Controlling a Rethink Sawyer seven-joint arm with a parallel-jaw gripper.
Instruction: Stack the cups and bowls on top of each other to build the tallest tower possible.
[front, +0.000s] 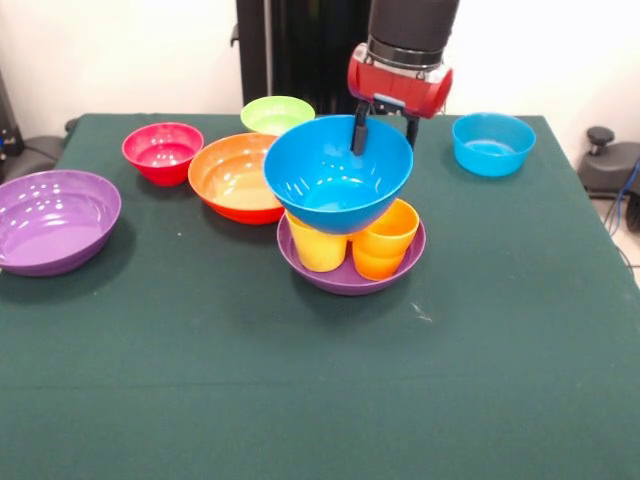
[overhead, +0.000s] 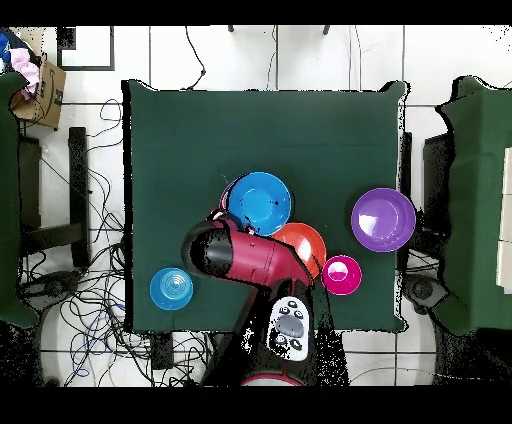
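Front view: two cups (front: 318, 247) (front: 385, 238) stood side by side in bowl (front: 350, 278) at table (front: 300, 400) centre. Large bowl (front: 337, 172) sat tilted on cups. Gripper (front: 384, 128) straddled its far rim. Left: three bowls (front: 236, 177) (front: 162, 152) (front: 55, 219). Behind: small bowl (front: 277, 114). Far right: another (front: 492, 143).

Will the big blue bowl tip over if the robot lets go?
Probably wobbly: the big blue bowl sits tilted on the yellow cup and orange cups. It looks glossy, so likely slippery. The gripper straddles its far rim.
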